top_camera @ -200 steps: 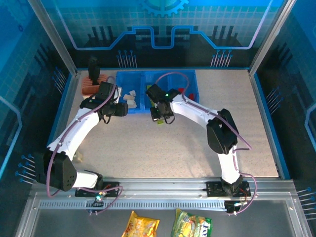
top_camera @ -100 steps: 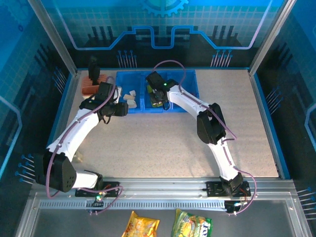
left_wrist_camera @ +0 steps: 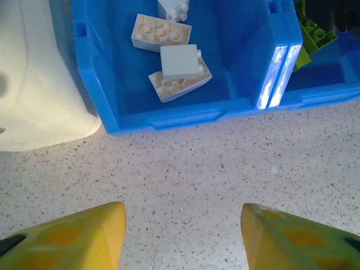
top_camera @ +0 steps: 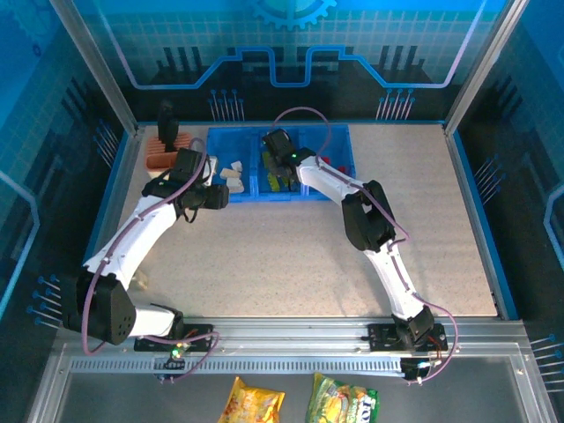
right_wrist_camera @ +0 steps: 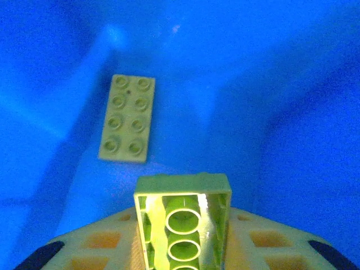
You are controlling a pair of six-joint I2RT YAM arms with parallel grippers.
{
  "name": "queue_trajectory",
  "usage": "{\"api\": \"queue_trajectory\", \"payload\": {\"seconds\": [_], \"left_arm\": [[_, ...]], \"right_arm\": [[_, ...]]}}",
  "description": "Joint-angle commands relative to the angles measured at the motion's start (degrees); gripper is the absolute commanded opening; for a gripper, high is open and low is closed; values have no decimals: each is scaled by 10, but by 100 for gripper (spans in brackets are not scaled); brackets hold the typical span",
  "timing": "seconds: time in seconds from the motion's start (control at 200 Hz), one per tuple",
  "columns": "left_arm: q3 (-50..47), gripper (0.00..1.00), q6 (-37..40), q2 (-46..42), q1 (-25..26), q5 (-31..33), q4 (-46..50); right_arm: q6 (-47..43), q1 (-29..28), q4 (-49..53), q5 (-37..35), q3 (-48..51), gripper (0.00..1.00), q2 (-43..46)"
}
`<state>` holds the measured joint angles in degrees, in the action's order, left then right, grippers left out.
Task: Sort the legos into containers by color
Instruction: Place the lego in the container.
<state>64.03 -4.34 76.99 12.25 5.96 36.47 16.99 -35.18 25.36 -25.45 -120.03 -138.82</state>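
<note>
Within the last second the right claw [right_wrist_camera: 183,239] has swung from the speckled worktop [left_wrist_camera: 197,169] in front of the translucent blue plastic tray [left_wrist_camera: 169,115] to a spot above its middle compartment [right_wrist_camera: 185,56]. It is clamped on a lime green rectangular plastic brick [right_wrist_camera: 183,216], hollow underside facing the wrist camera. Ahead of the claw and a little to its left, on the compartment floor, lies a flat lime green studded plate [right_wrist_camera: 127,118]. So the colour matches, and letting go looks like the step in hand. The left claw [left_wrist_camera: 183,236] has stayed put, fingers apart and holding nothing, over bare worktop — just beyond it the left compartment [left_wrist_camera: 242,50] holds cream-white plastic bricks [left_wrist_camera: 179,70].
</note>
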Motion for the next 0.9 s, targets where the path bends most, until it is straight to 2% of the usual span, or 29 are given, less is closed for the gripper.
{"api": "queue_trajectory", "payload": {"seconds": [0.0,0.17,0.365,0.47,0.575,0.725,0.835,0.86,0.895], "left_arm": [[-8,58,2,-20,-4,3,-12],[-9,60,2,-22,-4,5,-12],[1,62,-16,-25,-3,-2,1],[10,67,-37,-25,-2,-2,17],[15,79,-63,-25,-1,0,30],[-1,97,-97,-35,-1,6,31],[-24,99,-114,-49,-1,19,25],[-30,99,-117,-53,-1,23,22],[-40,99,-122,-58,-1,28,17]], "right_arm": [[-6,9,-42,-10,-22,40,-20],[-8,10,-36,-6,-26,44,-17],[-13,6,-19,0,-5,45,26],[-14,2,-3,11,22,47,61],[-14,-1,8,30,71,51,114],[-8,-2,17,53,163,64,192],[0,0,16,61,236,77,252],[2,1,18,62,251,88,265],[4,2,21,63,274,97,286]]}}
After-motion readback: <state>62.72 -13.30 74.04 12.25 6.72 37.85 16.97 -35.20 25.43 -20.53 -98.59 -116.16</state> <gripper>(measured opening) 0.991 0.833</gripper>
